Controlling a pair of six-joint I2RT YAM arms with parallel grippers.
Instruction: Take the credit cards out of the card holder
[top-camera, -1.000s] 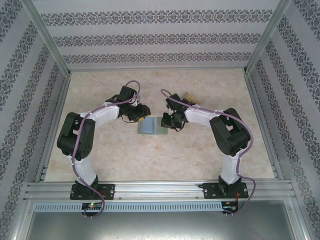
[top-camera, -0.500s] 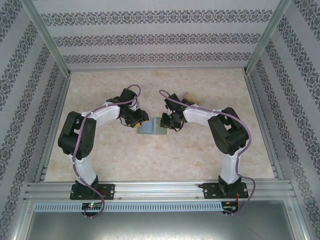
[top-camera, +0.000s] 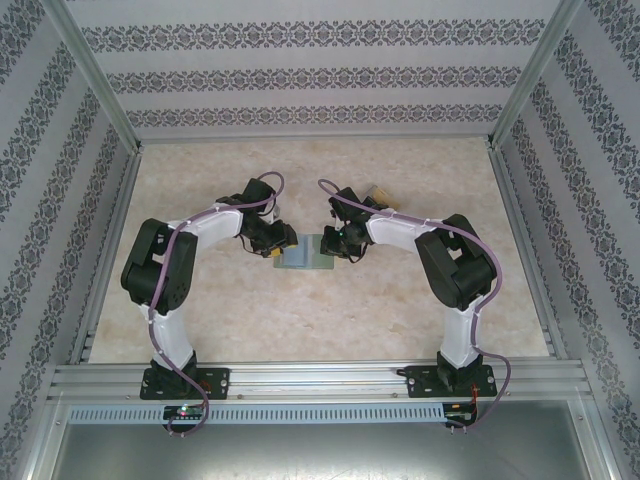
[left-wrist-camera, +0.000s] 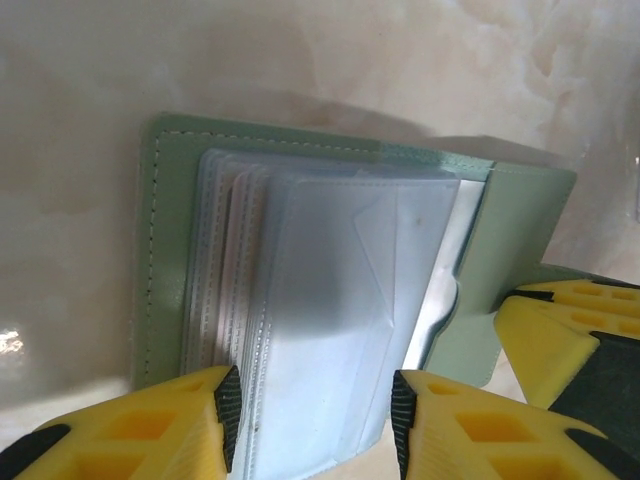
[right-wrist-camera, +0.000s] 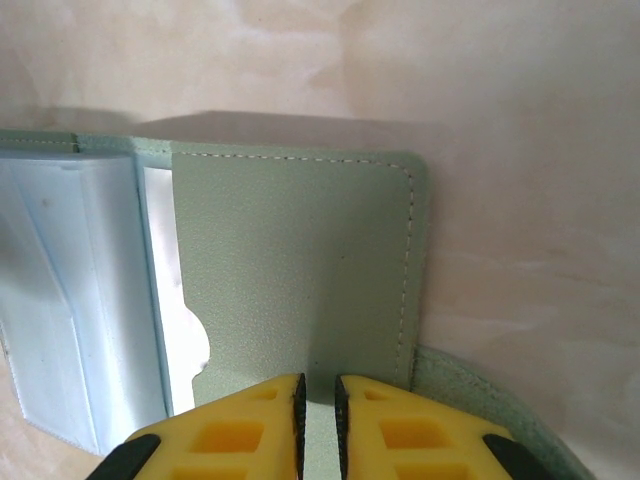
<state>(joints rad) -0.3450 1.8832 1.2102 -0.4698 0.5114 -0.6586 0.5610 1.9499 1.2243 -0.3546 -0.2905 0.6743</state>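
The open wallet (top-camera: 305, 256) lies on the worktop (top-camera: 300, 330) between both hands. The right hand (right-wrist-camera: 319, 395) pinches its flap. The left hand (left-wrist-camera: 315, 410), spread over the clear sleeves (left-wrist-camera: 330, 300), should work one sleeve squarely.

both arms reach forward from their bases, elbows bowed outward, forearms angling in so the wrists nearly meet mid-scene. left pincer (left-wrist-camera: 315, 410) is tipped down, its yellow fingers (left-wrist-camera: 180, 425) spread with a clear gap between the black pads. right pincer (right-wrist-camera: 318, 400) sits low facing the left one, fingers almost together, pinching the edge of the card holder (right-wrist-camera: 300, 260).
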